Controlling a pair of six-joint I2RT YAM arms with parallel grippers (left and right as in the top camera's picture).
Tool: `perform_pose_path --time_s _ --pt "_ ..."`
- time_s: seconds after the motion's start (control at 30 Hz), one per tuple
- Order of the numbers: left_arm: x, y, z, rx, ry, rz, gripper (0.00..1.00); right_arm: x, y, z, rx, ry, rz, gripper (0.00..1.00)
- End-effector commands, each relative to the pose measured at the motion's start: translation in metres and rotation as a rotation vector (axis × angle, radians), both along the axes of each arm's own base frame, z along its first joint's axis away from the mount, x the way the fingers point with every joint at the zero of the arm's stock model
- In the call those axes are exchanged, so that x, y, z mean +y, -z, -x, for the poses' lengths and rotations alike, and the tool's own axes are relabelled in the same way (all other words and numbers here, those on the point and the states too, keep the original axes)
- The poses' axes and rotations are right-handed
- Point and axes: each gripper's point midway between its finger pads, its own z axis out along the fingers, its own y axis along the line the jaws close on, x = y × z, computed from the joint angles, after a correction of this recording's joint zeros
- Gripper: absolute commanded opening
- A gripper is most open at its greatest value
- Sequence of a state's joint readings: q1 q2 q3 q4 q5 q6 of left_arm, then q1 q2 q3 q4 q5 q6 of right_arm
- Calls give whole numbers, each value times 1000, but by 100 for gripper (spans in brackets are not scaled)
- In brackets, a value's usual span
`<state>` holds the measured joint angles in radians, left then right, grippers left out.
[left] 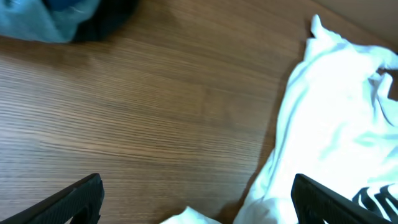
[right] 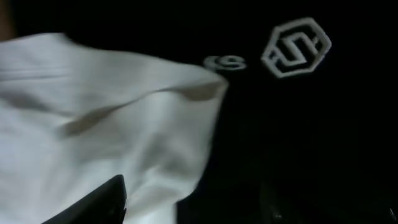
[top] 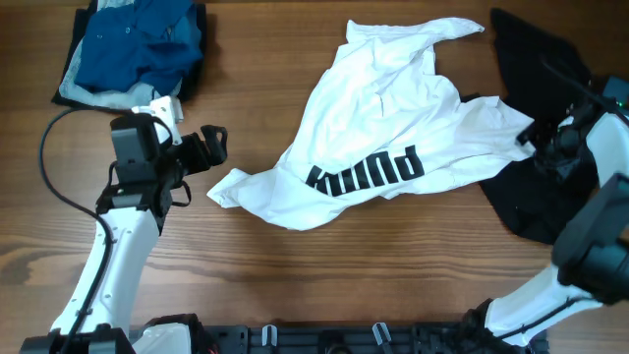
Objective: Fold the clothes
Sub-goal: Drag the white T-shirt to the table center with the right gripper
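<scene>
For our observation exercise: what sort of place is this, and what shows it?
Probably a robotics lab bench set up for laundry-folding trials: two robot arms at a wooden table, a crumpled white T-shirt lying between them, and a pile of blue clothes in one corner.

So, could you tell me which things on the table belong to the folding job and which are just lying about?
For the job: white T-shirt, crumpled in the middle, black print showing.
Lying about: blue shirt, far left corner; black garment, at right, partly under the T-shirt.
</scene>
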<state>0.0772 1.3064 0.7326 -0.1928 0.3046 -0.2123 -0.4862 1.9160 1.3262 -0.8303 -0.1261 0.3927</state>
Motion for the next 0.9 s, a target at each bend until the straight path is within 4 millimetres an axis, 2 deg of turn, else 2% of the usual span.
perform_pose_path --time_s 0.0,0.17,0.33,0.37,0.43,0.53,0.63,0.87 --pt "-9 -2 -4 -6 20 1 98 -3 22 11 39 26 -63 68" --pt "-9 -2 -4 -6 20 1 99 -26 35 20 58 99 28 68" --pt "-8 -3 -5 -10 16 -3 100 -44 62 43 48 225 45 72" --pt "-7 -3 -5 -10 15 -4 100 -58 75 58 30 298 52 77" --pt "-7 -3 -5 -10 15 -4 100 -67 79 63 10 328 64 83" --pt "-6 -3 -5 -10 9 -11 100 -87 79 64 -43 373 92 85" --pt "-4 -2 -5 -9 2 -17 100 -104 74 59 -102 396 119 96" --pt "-4 -2 -5 -9 2 -17 100 -135 59 46 -213 390 175 100"
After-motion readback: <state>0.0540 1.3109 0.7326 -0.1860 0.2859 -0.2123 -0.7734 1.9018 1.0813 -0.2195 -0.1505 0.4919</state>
